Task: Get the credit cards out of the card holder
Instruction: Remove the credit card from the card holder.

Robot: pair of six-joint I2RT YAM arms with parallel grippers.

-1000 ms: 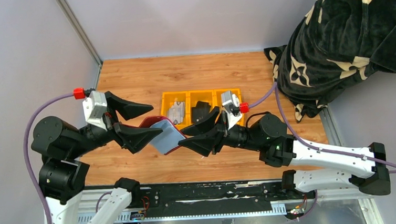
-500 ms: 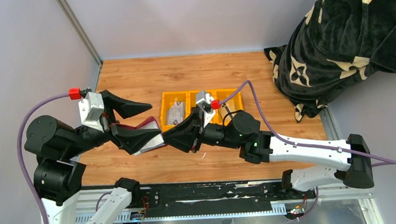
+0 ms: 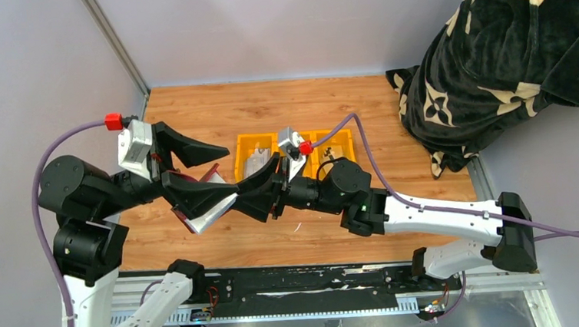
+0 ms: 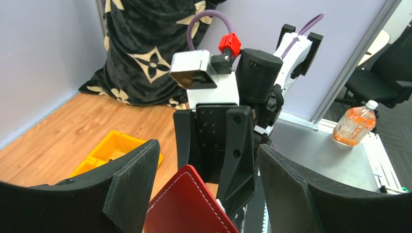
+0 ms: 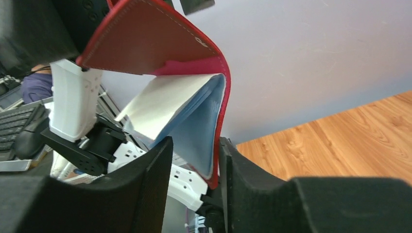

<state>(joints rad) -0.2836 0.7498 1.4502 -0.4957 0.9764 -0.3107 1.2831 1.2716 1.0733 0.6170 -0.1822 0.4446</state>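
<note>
Grippers: two, left gripper (image 3: pixel 228 169) and right gripper (image 3: pixel 244 195). Wallet (image 3: pixel 211 209): one. Yellow tray (image 3: pixel 240 140): one, three compartments. Silvery card (image 3: pixel 253 166) showing in tray: one. Red plugs (image 3: pixel 114 120): two. Wooden table (image 3: pixel 190 109): one. Flowered blanket (image 3: pixel 494 49): one. Bottle (image 4: pixel 355 126): one. Office chair (image 4: pixel 384 82): one.

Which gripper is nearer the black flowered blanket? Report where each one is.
Right. The right gripper is left of the blanket, by the yellow tray; the left gripper is farther left, across the card holder.
</note>
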